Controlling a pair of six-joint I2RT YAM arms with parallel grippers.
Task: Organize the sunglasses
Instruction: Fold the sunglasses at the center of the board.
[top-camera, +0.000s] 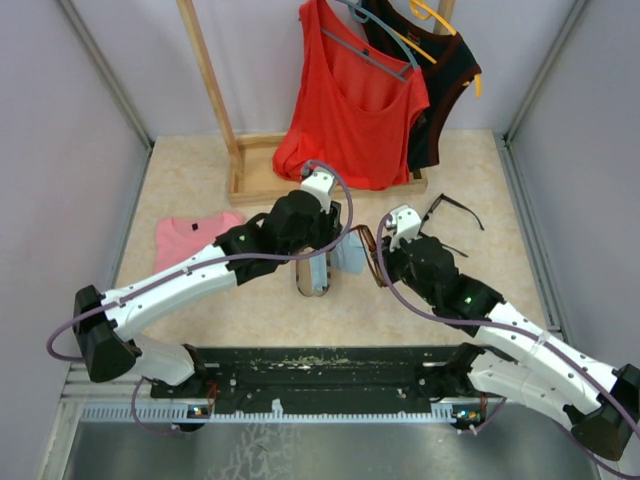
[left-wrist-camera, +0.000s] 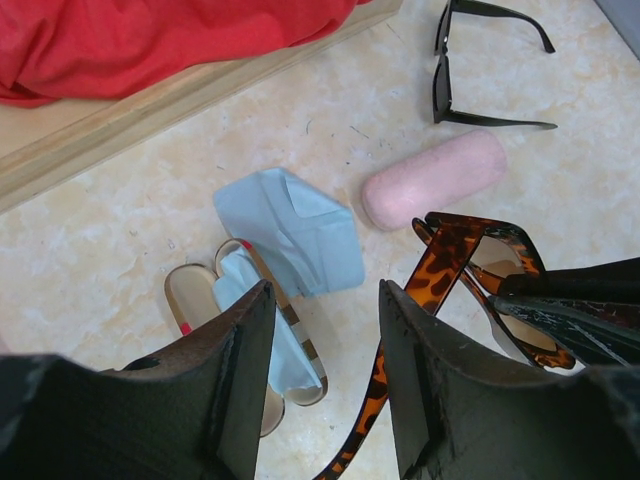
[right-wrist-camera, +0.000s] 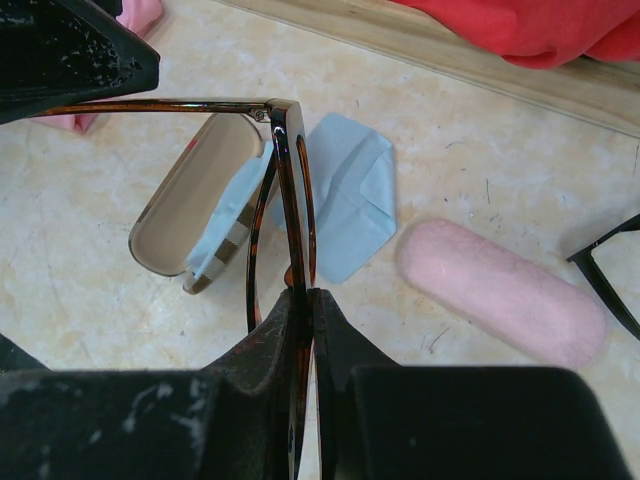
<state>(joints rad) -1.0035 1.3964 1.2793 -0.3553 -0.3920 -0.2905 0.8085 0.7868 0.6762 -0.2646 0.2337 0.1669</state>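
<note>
My right gripper is shut on the front of the reddish-brown tortoiseshell sunglasses, holding them on edge above the table. One thin arm is unfolded and reaches toward my left gripper. That gripper is open; the arm shows in the gap close to its right finger, and I cannot tell whether they touch. In the top view both grippers meet at mid-table around these sunglasses. The black-framed sunglasses lie unfolded at the back right.
The brown plaid case lies open below the grippers with a blue cloth inside. A second blue cloth lies beside it. The shut pink case is to the right. A wooden rack base with hanging tops stands behind; a pink garment lies at the left.
</note>
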